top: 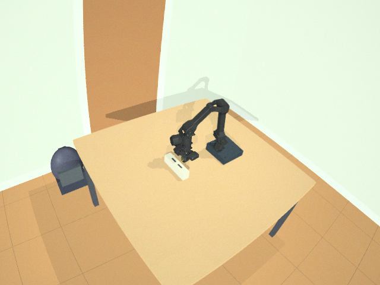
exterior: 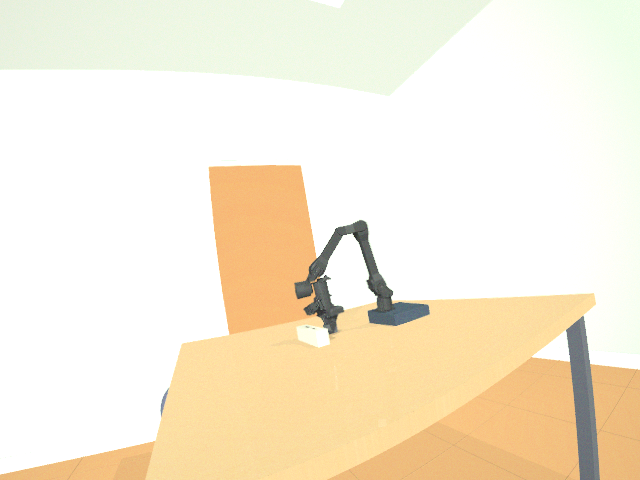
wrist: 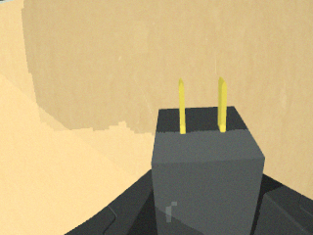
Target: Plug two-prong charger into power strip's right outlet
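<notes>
The white power strip [top: 177,170] [exterior: 313,336] stands on the table, with two dark outlets in its top. My gripper [top: 184,159] [exterior: 331,329] is shut on the charger and holds it beside the strip, on the side toward the arm's base. In the wrist view the dark grey charger [wrist: 207,191] sits between the fingers, its two yellow prongs [wrist: 182,105] pointing away from the gripper, bare and outside any outlet. The wrist view shows table surface beyond the prongs; the strip does not show there. The exact height of the prongs above the table is hard to tell.
The arm's dark blue base [top: 225,153] [exterior: 398,314] stands on the wooden table [top: 199,221] [exterior: 310,403], behind the gripper. A dark rounded object [top: 66,162] stands beyond the table's left edge. The arm casts a shadow over the table.
</notes>
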Controlling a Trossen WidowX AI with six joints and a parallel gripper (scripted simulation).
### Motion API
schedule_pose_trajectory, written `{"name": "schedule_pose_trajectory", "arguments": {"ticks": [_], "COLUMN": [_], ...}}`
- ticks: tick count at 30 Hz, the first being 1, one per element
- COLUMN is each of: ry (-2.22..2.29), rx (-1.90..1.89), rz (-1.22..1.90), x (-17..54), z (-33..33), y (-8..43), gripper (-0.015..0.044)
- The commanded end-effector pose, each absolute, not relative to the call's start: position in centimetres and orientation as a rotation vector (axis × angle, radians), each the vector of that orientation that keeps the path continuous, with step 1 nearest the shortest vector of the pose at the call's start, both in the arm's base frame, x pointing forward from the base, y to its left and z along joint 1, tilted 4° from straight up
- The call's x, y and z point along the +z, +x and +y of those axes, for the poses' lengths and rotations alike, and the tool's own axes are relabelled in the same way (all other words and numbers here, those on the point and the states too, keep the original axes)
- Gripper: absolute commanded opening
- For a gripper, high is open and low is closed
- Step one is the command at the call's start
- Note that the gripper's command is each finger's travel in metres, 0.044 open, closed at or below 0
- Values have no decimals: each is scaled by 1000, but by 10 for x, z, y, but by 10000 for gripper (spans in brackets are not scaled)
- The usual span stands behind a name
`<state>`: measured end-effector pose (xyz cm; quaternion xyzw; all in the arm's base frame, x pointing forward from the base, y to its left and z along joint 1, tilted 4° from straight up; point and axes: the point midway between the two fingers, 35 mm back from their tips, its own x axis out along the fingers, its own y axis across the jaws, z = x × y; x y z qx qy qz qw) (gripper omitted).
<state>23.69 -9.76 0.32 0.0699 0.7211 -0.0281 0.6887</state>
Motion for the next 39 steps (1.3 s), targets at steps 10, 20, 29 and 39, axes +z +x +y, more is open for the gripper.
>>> {"name": "schedule_pose_trajectory", "arguments": {"ticks": [10,20,29,39], "ry": [180,186,186,186], "rx": [-82,-88,-88,-88], "rz": [1604,1604,1604,1603], "x": [5,4,5,5], "z": [-102,-102,-102,-102], "y": [255,261,260,262], "gripper": [0,0,0,0]}}
